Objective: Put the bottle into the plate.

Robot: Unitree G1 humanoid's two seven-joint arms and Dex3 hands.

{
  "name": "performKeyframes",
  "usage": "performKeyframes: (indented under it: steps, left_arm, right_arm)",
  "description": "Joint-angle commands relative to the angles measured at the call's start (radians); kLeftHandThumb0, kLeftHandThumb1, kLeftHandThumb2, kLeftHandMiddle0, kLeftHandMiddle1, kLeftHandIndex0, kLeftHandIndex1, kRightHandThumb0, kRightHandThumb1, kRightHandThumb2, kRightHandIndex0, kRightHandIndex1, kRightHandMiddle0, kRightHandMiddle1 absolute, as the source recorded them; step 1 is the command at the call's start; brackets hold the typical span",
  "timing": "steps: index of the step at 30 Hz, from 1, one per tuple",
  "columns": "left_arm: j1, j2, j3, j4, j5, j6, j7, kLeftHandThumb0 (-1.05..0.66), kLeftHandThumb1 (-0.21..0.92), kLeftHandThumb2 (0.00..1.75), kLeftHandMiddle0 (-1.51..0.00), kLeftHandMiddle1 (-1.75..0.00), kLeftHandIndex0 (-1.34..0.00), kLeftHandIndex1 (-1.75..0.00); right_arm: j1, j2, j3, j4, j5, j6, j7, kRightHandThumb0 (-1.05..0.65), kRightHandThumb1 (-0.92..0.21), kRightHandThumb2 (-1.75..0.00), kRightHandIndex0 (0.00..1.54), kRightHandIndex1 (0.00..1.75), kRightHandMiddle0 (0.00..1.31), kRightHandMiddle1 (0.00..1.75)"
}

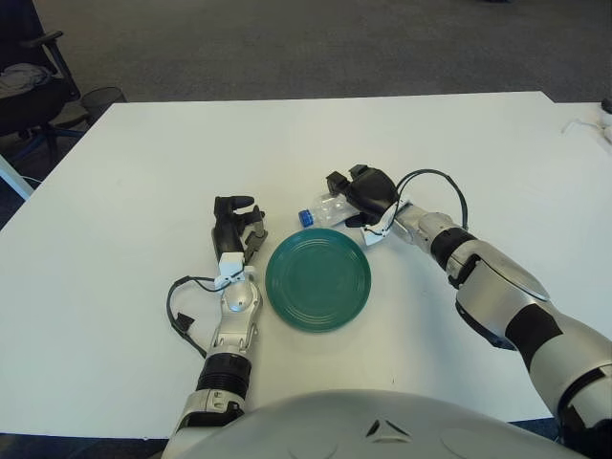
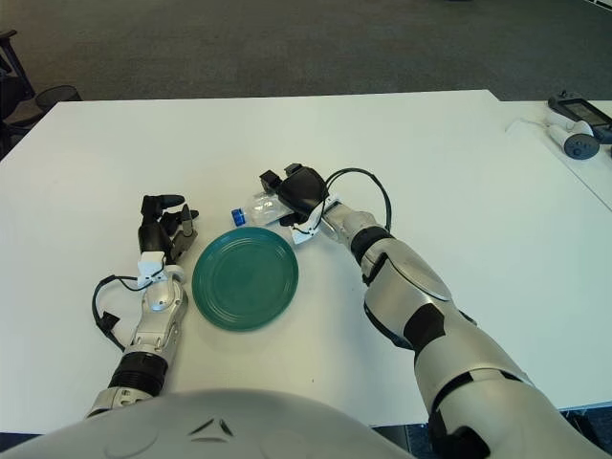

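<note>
Under right hand (image 1: 361, 193), bottle (image 1: 323, 213), beside plate (image 1: 317, 278)

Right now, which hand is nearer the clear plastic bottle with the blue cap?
Right. The right hand is closed over the clear plastic bottle with the blue cap; the left hand sits apart, left of the green plate.

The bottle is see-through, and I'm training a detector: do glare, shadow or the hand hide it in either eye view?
Left eye view: the bottle lies pale against the white table, only its blue cap distinct; the right hand covers its far end. Right eye view: same, soft shadow under the hand, no strong glare. The left hand shows left of the plate.
</note>
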Motion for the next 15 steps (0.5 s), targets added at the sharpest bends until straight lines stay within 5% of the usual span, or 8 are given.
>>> performKeyframes:
  steps: [1, 11, 15]
  left_arm:
    - [0.046, -0.011, 0.012, 0.061, -0.01, 0.039, -0.008, -0.36, 0.79, 0.7, -0.62, -1.18, -0.27, -1.75]
    - [0.039, -0.002, 0.007, 0.064, -0.007, 0.033, -0.014, -0.36, 0.78, 0.71, -0.62, -1.18, -0.27, -1.75]
    - [0.037, 0.001, 0.01, 0.062, -0.013, 0.037, -0.026, -0.37, 0.78, 0.72, -0.62, -1.19, -0.28, -1.75]
  right_arm:
    - [0.05, -0.022, -0.013, 0.013, -0.004, -0.009, -0.006, -0.46, -0.33, -1.29, 1.17, 1.75, 0.59, 1.75]
    - [0.03, -0.06, -0.113, -0.022, 0.043, -0.034, -0.07, -0.47, -0.3, -1.34, 1.2, 1.75, 0.62, 1.75]
    - [0.011, -0.077, -0.199, -0.051, 0.101, -0.058, -0.099, -0.48, -0.27, -1.37, 1.22, 1.75, 0.64, 1.75]
